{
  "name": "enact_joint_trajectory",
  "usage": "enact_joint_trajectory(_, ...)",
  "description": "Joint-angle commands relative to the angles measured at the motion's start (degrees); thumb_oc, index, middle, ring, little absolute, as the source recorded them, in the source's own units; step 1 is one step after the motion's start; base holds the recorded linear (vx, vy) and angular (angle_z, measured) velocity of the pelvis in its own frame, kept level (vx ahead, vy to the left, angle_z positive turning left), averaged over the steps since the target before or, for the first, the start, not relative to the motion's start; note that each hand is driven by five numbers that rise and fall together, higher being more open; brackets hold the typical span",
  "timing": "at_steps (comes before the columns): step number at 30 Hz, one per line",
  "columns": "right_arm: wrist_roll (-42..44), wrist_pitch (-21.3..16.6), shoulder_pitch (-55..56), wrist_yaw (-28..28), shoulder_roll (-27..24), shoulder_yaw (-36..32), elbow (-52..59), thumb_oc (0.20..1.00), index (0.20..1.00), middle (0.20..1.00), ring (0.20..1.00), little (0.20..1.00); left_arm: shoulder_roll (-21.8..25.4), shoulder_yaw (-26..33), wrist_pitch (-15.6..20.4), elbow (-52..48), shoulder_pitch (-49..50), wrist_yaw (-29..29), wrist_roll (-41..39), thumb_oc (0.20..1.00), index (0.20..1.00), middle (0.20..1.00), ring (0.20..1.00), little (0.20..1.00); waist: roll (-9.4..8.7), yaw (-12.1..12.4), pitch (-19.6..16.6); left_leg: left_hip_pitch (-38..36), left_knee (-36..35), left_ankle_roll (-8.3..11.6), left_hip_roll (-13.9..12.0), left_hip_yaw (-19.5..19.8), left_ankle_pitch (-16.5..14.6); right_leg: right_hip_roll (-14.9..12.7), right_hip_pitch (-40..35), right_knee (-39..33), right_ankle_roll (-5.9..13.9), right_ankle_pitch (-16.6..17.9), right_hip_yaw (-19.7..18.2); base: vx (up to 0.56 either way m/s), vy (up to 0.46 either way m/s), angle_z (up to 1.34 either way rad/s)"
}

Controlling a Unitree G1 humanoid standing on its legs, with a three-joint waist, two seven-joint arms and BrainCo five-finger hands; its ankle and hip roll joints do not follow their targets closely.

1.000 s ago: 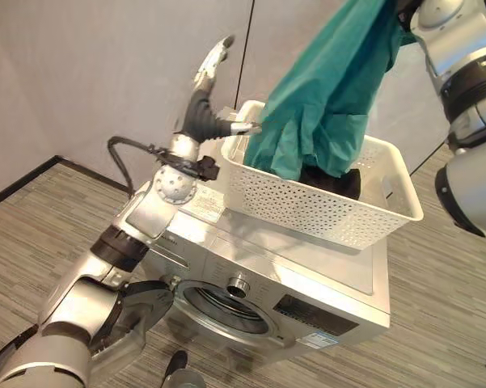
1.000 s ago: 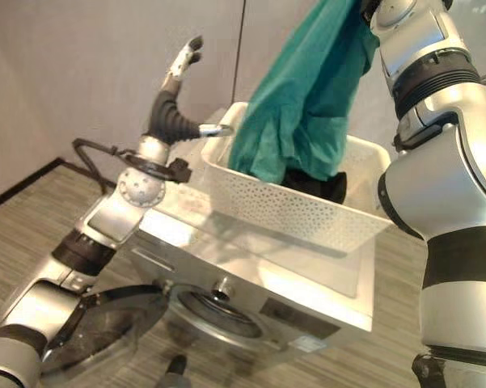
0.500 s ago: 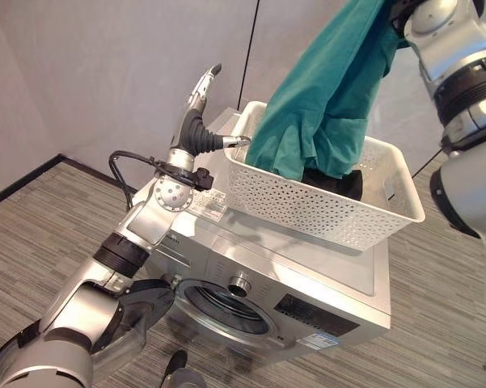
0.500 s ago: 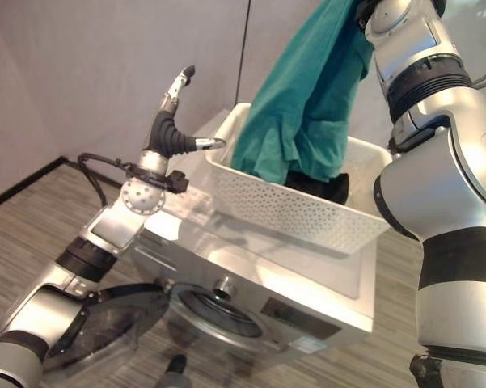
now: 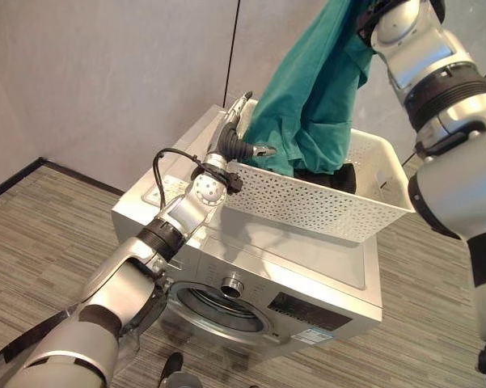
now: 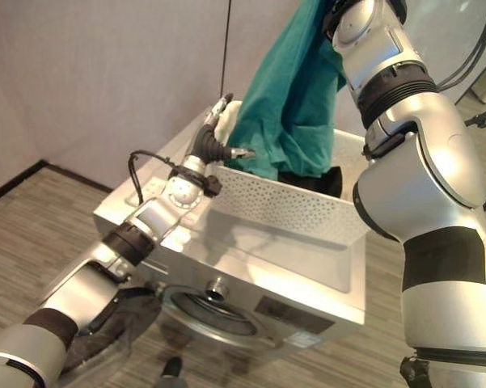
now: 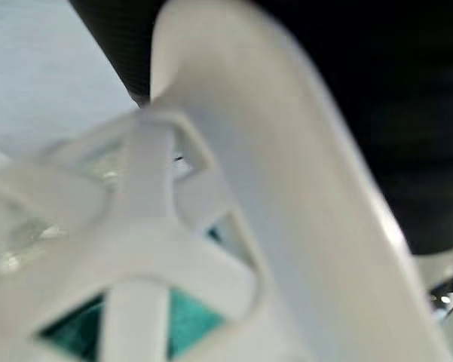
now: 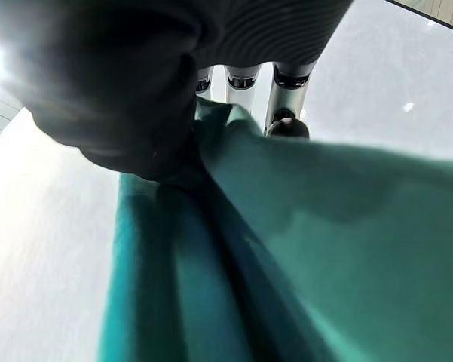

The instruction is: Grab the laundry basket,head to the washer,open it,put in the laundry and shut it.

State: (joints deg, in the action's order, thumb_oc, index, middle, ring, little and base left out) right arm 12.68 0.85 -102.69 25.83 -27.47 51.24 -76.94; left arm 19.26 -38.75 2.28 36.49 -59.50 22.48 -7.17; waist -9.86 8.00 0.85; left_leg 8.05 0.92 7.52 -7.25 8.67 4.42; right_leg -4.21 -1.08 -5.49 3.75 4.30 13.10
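The right hand (image 8: 234, 45) is raised high above the basket (image 5: 323, 206), its fingers (image 8: 286, 98) curled round a bunch of teal cloth (image 5: 323, 89). The cloth hangs straight down from that hand, and its lower end reaches into the basket's left half, by the near rim. Beneath the cloth's hem a dark garment (image 5: 335, 178) lies inside the basket.

The left hand (image 5: 236, 133) is at the basket's left end, just beside the rim (image 7: 286, 196). Its fingers point up and are fairly straight, with the thumb sticking out toward the cloth over the rim; it grips nothing that can be seen. In the left wrist view the white lattice wall of the basket sits very close to that hand, with teal showing through the holes. Whether the hand touches the rim cannot be told.

The basket rests on top of the washer (image 5: 251, 267), below both hands. The washer's door (image 6: 105, 331) hangs open at the front, down by the left arm's elbow, and the round drum opening (image 5: 218, 307) shows beside it. Grey walls stand behind, past the left hand, and a striped floor (image 5: 48, 218) lies around the washer.
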Motion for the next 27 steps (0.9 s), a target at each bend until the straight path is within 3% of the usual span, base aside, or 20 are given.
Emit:
enact_joint_trajectory(1,0.79,-1.06,-7.18,0.8,-0.56,2.78,-3.16,0.2,0.2,0.2,0.2,0.2,-7.2,-4.34,1.05,9.13,-12.68,0.89,-1.89,1.0,1.0,1.0,1.0,1.0,3.14,-1.89,-0.43,-6.41,-5.92,-1.74,-2.31,2.98,-5.15,-4.21,-1.18,0.49,4.18,-5.68,-2.87,0.0,0.0,0.0)
enact_joint_trajectory(7,2.55,-1.24,-6.65,0.61,0.81,2.19,-3.46,0.2,0.2,0.2,0.2,0.2,-10.91,-7.7,-0.04,16.09,-18.83,1.09,-0.89,1.0,1.0,1.0,1.0,1.0,3.71,-2.96,-0.75,-6.53,-5.92,-1.73,-2.19,2.29,-5.21,-4.17,-0.75,0.49,4.34,-5.44,-3.55,0.0,0.004,-0.08)
enact_joint_trajectory(11,2.75,-1.07,-6.75,0.32,1.25,2.61,-3.68,0.2,0.2,0.2,0.2,0.2,-11.01,-8.74,-0.13,18.7,-22.4,1.62,-1.14,1.0,1.0,1.0,1.0,1.0,3.89,-3.18,-0.95,-6.78,-5.92,-1.72,-2.22,1.9,-5.38,-4.2,-0.62,0.49,4.47,-5.29,-3.99,0.0,0.0,-0.1)
enact_joint_trajectory(19,3.35,-0.51,-7.35,-0.56,0.04,3.47,-3.47,0.2,0.2,0.2,0.2,0.2,-7.42,-8.46,0.3,21.68,-30.27,3.12,-3.82,1.0,1.0,1.0,1.0,1.0,3.72,-2.55,-1.56,-7.76,-5.92,-1.72,-2.47,1.46,-5.71,-3.91,-1.22,0.49,4.43,-5.55,-4.16,0.0,-0.003,-0.06)
enact_joint_trajectory(27,3.72,-0.7,-7.47,-0.89,-0.47,3.61,-3.47,0.2,0.2,0.2,0.2,0.2,-5.34,-8.31,0.34,20.36,-30.94,2.81,-4.15,1.0,1.0,1.0,1.0,1.0,3.46,-1.73,-1.63,-7.76,-5.92,-1.65,-2.79,1.66,-5.8,-3.75,-1.4,0.49,4.26,-5.81,-3.93,0.0,0.0,0.0)
